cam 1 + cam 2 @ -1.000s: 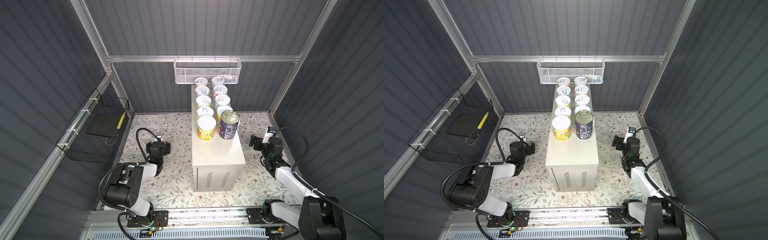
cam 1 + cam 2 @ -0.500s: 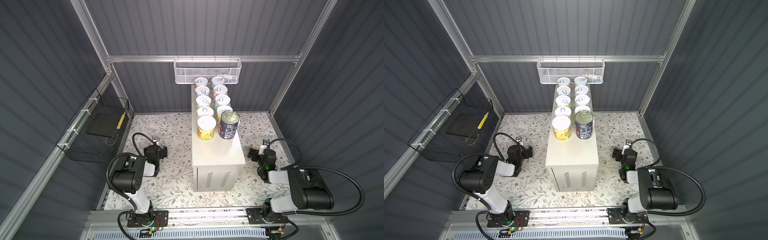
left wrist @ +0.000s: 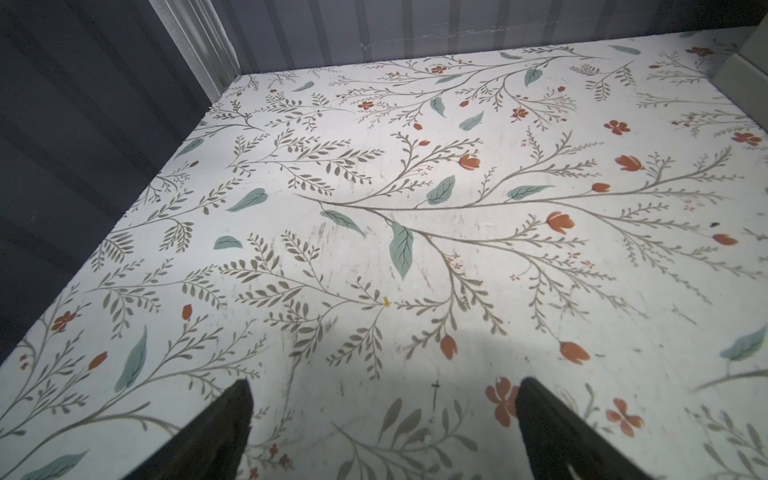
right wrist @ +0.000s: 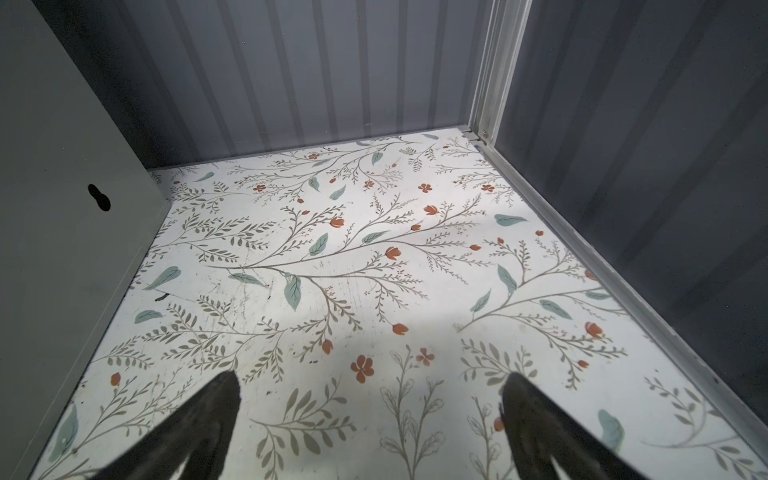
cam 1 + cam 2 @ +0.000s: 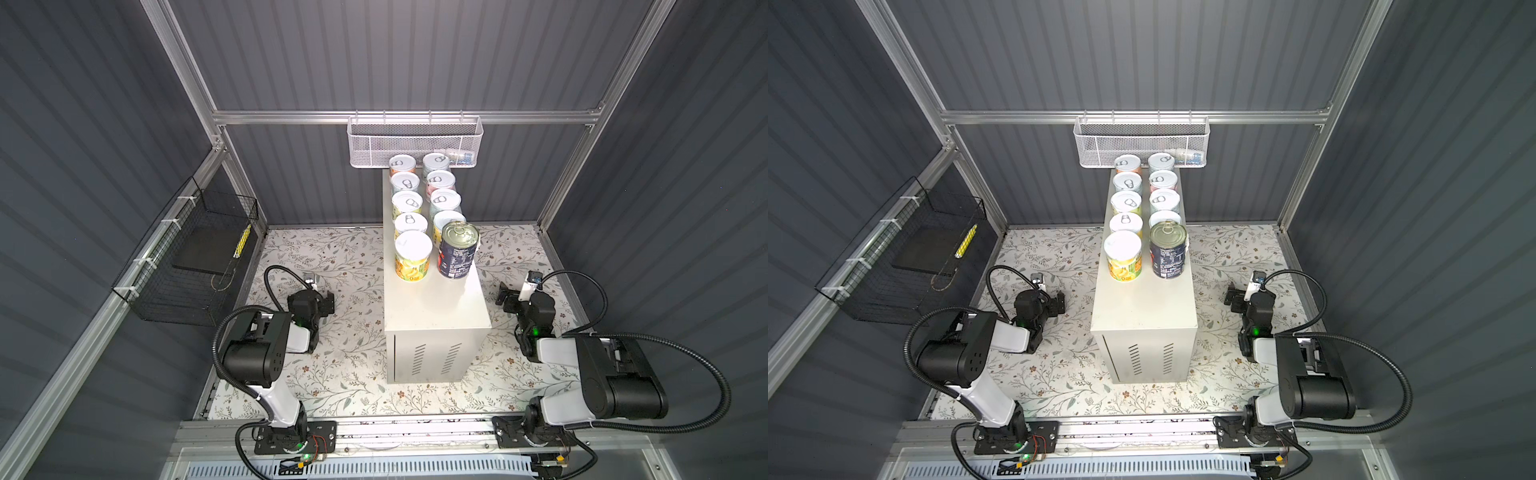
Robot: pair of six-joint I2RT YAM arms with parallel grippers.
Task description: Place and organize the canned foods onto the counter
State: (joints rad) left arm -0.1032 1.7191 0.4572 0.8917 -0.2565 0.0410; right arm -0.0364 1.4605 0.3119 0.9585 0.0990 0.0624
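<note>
Counting ten cans (image 5: pixel 407 202) on the worktop (image 5: pixel 436 303), all upright, lined up two by two from its far end to about the middle. Mostly short ones with silvery pull-tab lids and pastel labels. Nearest pair looks different: a yellow can (image 5: pixel 413 255) with a plain white lid and fruit-ish print, and just beside it a taller dark-blue can (image 5: pixel 458 249) with a bare metal top. Left end effector (image 3: pixel 382 386) down low over the floral floor (image 3: pixel 415 208) left of the worktop, spread wide, pinching nothing. Same deal with the right end effector (image 4: pixel 370 378) on the opposite side: spread wide, empty.
</note>
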